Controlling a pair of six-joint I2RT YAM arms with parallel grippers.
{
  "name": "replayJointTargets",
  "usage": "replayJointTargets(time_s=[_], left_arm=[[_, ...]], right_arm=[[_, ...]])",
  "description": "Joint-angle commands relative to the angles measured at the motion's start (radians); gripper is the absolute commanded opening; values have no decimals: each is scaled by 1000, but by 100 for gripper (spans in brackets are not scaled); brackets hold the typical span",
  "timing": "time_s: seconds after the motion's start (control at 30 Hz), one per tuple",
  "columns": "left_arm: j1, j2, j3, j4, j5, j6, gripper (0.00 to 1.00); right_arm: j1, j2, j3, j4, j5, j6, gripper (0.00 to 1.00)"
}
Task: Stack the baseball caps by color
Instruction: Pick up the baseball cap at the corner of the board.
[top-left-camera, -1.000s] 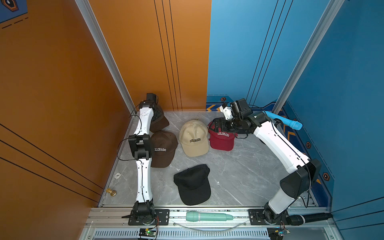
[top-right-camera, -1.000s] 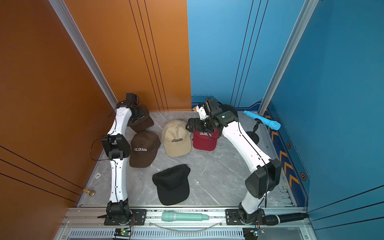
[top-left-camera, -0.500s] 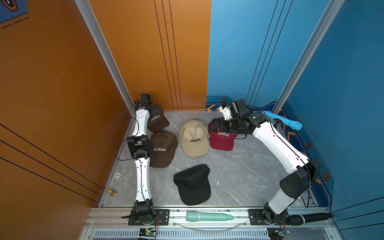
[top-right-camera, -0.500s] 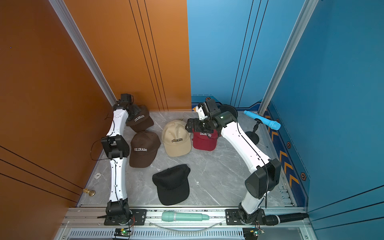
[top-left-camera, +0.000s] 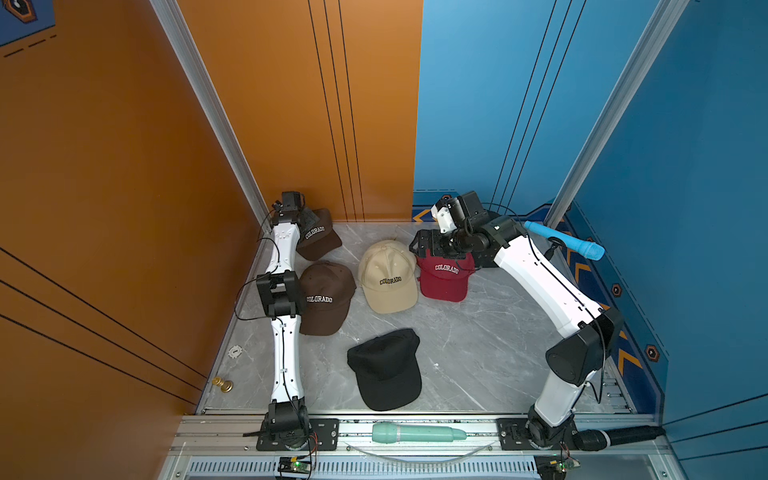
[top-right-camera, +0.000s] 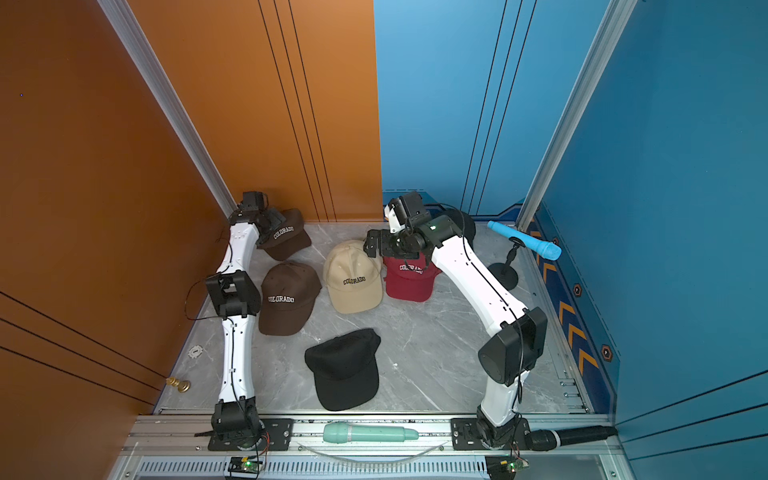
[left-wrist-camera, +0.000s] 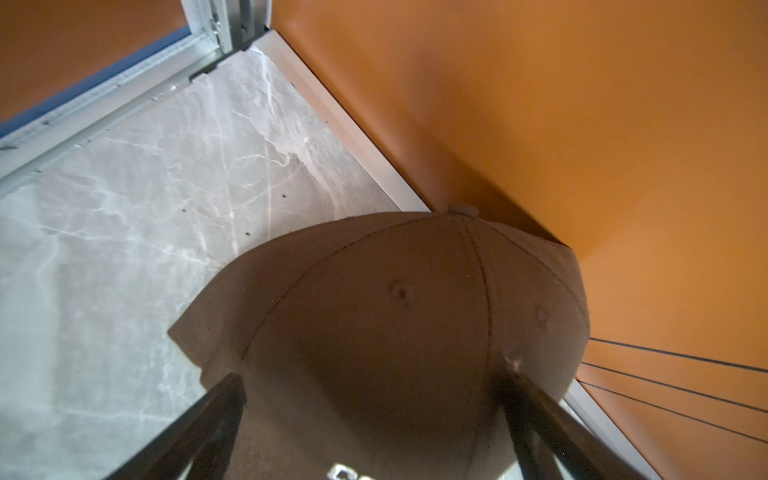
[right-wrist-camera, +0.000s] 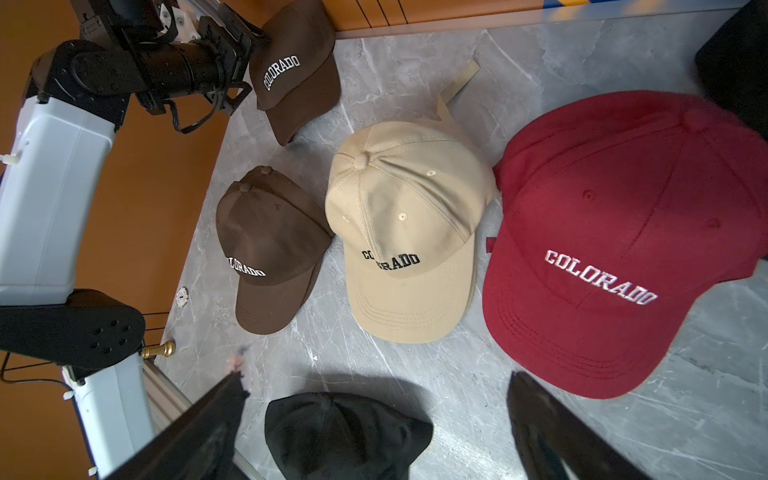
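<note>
Left wrist view: the left gripper (left-wrist-camera: 374, 374) stands spread wide, its fingers (left-wrist-camera: 208, 419) flanking the crown of a brown COLORADO cap (left-wrist-camera: 395, 299), which lies on the marble floor (left-wrist-camera: 124, 208) against the orange wall (left-wrist-camera: 582, 124), at eleven o'clock in both top views. Right gripper (right-wrist-camera: 376, 376), also spread and empty, hovers over the back of the red cap (right-wrist-camera: 623, 232) at one o'clock.

We logged six caps, crowns up, on the tabletop (top-left-camera: 478, 353). A brown cap (top-left-camera: 318, 239) lay in the far left corner. A second brown cap (top-left-camera: 328, 297), a beige cap (top-left-camera: 388, 276) and a red cap (top-left-camera: 444, 278) lay in a row. All four were lettered COLORADO. A plain black cap (top-left-camera: 386, 368) lay nearer the front, another black one at the back right.
</note>
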Motion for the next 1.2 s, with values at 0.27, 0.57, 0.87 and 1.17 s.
replayJointTargets(time_s=[0.27, 0.57, 0.87, 1.17], left_arm=[[-20, 95, 16, -38, 67, -12, 71], [-36, 98, 14, -25, 85, -11, 18], [-39, 56, -15, -24, 116, -20, 0], [-36, -82, -28, -24, 113, 20, 0]], right_arm=[[8, -5, 45, -99, 54, 0, 100], [15, -60, -19, -109, 87, 1, 100], [24, -134, -106, -86, 112, 18, 100], [27, -200, -223, -20, 101, 37, 100]])
